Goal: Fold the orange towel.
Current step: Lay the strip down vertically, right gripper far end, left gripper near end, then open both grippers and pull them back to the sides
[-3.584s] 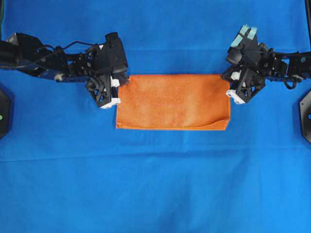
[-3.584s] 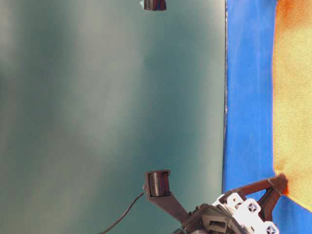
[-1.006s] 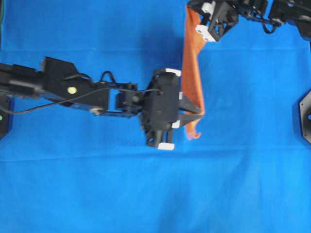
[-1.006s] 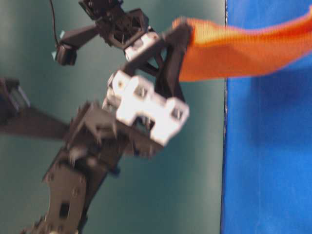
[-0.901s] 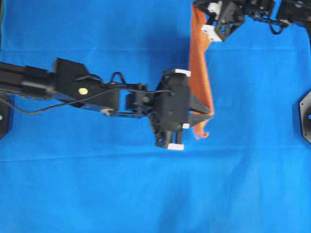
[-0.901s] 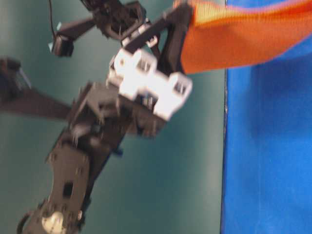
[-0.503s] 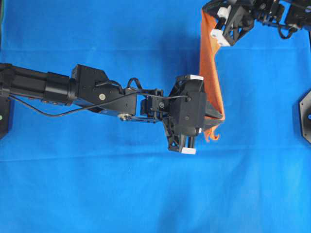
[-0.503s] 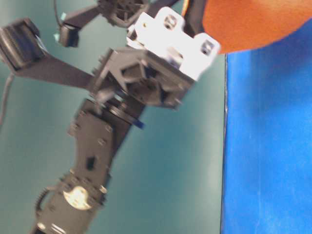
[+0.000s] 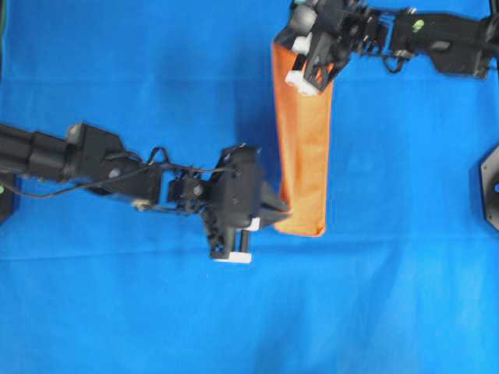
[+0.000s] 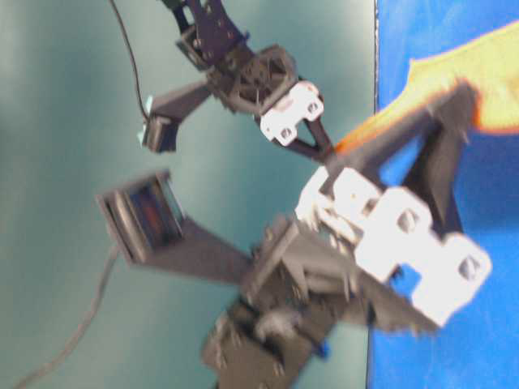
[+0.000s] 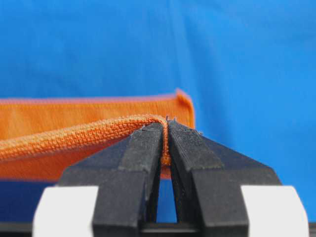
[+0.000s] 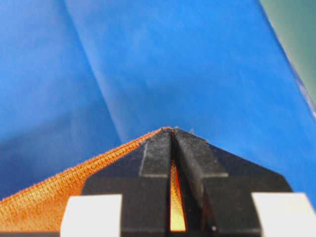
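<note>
**Inspector:** Location of the orange towel (image 9: 303,148)?

**Assistant:** It forms a long, narrow folded strip over the blue cloth (image 9: 405,296), running from the upper centre of the overhead view down towards the middle. Its lower end shows a squared edge; its upper end sits under the right arm's tooling.

**Inspector:** Left gripper (image 9: 282,212)?

**Assistant:** Closed tight on the towel's lower end. The left wrist view shows the two black fingers (image 11: 138,163) pressed together with a doubled orange hem pinched between their tips, and more of the towel lying flat behind.

**Inspector:** Right gripper (image 9: 306,58)?

**Assistant:** Likewise clamped on the towel, at the upper end. In the right wrist view a thin line of orange shows between the closed fingers (image 12: 158,158), and the fabric's edge runs off to the lower left.

**Inspector:** Table-level view?

**Assistant:** Blurred. Both tools are visible, with orange fabric stretching between them above the blue cloth. Whether the strip's middle touches the cloth cannot be determined.
</note>
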Motion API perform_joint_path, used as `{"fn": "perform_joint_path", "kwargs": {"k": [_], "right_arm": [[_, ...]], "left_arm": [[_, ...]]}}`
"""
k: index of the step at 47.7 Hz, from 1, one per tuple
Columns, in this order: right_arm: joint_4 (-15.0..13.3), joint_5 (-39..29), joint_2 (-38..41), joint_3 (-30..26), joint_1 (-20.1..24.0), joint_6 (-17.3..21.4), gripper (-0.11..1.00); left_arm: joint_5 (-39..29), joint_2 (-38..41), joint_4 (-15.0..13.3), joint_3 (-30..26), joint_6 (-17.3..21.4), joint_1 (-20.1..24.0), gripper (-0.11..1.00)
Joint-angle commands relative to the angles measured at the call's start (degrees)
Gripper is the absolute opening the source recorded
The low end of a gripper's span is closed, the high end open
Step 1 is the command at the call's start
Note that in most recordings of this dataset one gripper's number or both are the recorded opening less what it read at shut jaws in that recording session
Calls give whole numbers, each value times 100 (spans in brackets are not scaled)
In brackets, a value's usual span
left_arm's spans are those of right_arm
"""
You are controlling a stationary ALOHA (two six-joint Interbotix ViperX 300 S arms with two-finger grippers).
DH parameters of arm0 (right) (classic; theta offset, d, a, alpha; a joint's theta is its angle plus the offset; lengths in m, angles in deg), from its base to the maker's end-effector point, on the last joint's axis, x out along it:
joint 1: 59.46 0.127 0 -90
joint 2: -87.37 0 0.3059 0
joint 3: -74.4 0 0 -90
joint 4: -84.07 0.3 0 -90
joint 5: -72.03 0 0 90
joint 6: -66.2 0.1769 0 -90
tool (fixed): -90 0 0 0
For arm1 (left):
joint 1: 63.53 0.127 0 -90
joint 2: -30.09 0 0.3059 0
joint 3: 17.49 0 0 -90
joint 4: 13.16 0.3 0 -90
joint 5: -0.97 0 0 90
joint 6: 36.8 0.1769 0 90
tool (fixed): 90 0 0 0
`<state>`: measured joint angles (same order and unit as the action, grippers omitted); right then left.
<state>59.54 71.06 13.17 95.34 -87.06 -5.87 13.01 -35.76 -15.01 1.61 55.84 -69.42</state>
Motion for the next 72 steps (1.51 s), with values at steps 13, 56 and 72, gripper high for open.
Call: {"fn": "perform_joint_path", "kwargs": {"k": [13, 56, 72], "right_arm": [[-35, 88, 79, -316, 44, -114, 2], [-167, 193, -88, -193, 9, -176, 59], [-167, 220, -1213, 624, 9, -149, 58]], "left_arm": [[360, -272, 0, 325, -185, -167, 2], [-88, -624, 0, 422, -132, 105, 83], [-729, -2382, 18, 1327, -105, 387, 82]]}}
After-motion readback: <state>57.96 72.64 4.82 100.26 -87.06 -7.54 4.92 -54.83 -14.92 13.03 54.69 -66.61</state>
